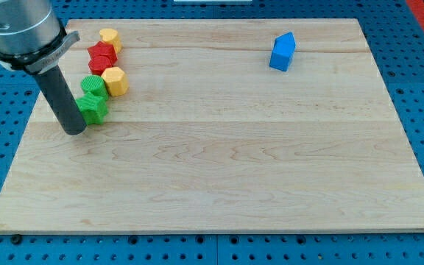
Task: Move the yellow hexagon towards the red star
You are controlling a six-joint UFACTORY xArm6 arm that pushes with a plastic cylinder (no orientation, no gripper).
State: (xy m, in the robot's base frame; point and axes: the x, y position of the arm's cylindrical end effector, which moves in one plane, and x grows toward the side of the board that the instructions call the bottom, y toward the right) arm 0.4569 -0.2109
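The pale wooden desk (219,147) carries a tight cluster of small blocks near the view's top left. The yellow hexagon block (115,81) sits at the cluster's right edge, touching or nearly touching the red star-shaped block (102,57), which lies just above it and slightly to the view's left. Above the red star is a second small yellow block (109,37), its shape hard to make out at this angle. Two green blocks lie to the left of the hexagon: a rounded one (91,85) and, below it, a star-like one (93,108).

The tool is a plain dark rod with nothing to open or close, so it holds nothing; my tip (74,131) rests on the desk just left of and below the lower green block. The yellow hexagon therefore lies up and to the view's right of my tip, with the green blocks between them. A push toward the red star would probably have to start from the hexagon's lower right side.
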